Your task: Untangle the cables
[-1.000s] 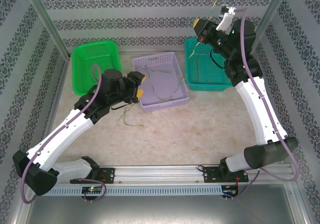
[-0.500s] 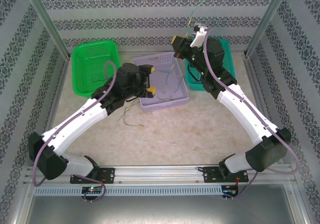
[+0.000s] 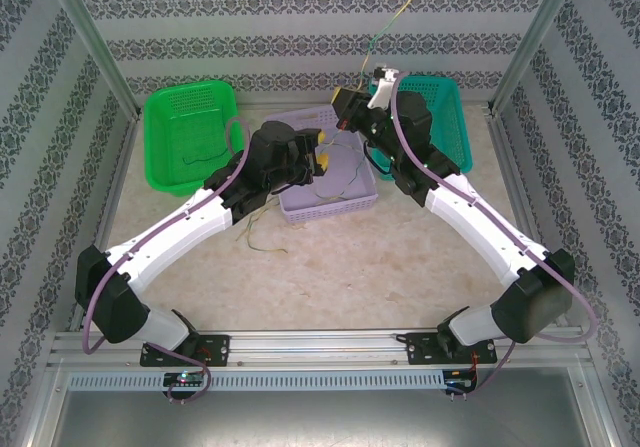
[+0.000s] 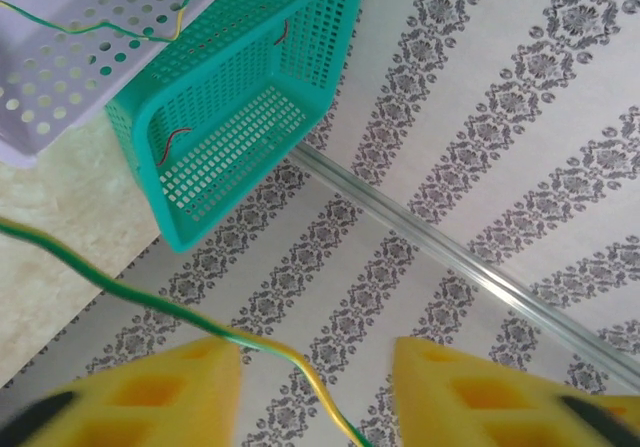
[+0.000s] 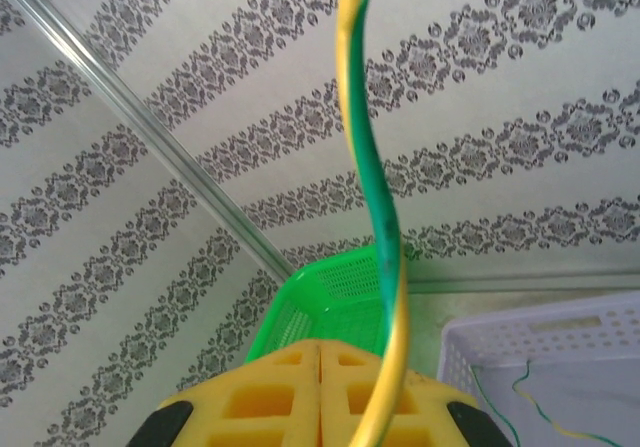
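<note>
Yellow-padded left jaws: standing partly open over the lavender basket [image 3: 335, 205], with a clear gap showing between the pads [image 4: 165, 387] and nothing being gripped.
Cable at the left jaws: a green-and-yellow cable [image 4: 150, 302] is running slantwise across that gap, passing close by one pad's tip (contact is hard to judge).
Right jaws: pressing fully shut, the pads [image 5: 270, 397] meeting edge to edge and pinching a yellow-green cable [image 5: 385, 257], raised above the row of baskets.
Held cable: rising from the right jaws toward the patterned back wall [image 3: 395, 12], hair-thin, its yellow and green stripes twisting along its length.
Basket cables: several thin cables [image 3: 345, 172] are lying loosely looped in the lavender basket.
Desk cables: a few strands [image 3: 262, 237] are curling on the desk [image 3: 400, 257] just in front of that basket.
Green basket [image 3: 165, 117]: holding one dark cable [image 3: 195, 152].
Teal basket [image 4: 240, 47]: holding a short red cable [image 4: 175, 137].
</note>
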Available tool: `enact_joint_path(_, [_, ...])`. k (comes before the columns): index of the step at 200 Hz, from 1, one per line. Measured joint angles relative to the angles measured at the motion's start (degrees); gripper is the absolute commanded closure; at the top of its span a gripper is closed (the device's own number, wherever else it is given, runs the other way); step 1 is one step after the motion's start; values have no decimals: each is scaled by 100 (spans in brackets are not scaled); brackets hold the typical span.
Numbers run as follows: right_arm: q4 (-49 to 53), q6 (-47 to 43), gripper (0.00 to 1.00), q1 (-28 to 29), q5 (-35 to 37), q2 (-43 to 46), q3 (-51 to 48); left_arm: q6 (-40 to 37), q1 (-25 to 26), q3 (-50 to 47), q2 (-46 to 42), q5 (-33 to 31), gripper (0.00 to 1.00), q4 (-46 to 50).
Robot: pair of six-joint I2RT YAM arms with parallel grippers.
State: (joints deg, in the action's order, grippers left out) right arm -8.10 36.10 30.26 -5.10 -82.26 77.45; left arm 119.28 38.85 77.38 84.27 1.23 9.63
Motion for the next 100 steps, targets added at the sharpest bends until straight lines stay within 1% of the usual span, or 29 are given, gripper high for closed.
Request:
enact_joint_path(9, [81, 50, 100, -4, -81, 7, 0, -9, -61, -7, 2, 61, 86, 2])
enact_joint_path(32, [542, 173, 100, -81, -446, 35, 4, -83, -369, -24, 2, 339, 93, 26])
enact_joint_path(43, [841, 234, 100, -122, -710, 22, 4, -245, -560, -24, 2, 581, 100, 42])
enact_joint_path(72, [1604, 328, 100, -195, -1419, -181, 125, -946, -968, -39, 59, 1285, 100, 136])
enact_joint_path(84, [1899, 348, 100, -203, -1694, -354, 245, -1419, -1147, 76, 258, 1698, 100, 273])
enact_joint_path(100, [2236, 363, 100, -243, -1998, -625, 376, -2151, -1318, 501, 719, 2164, 100, 647])
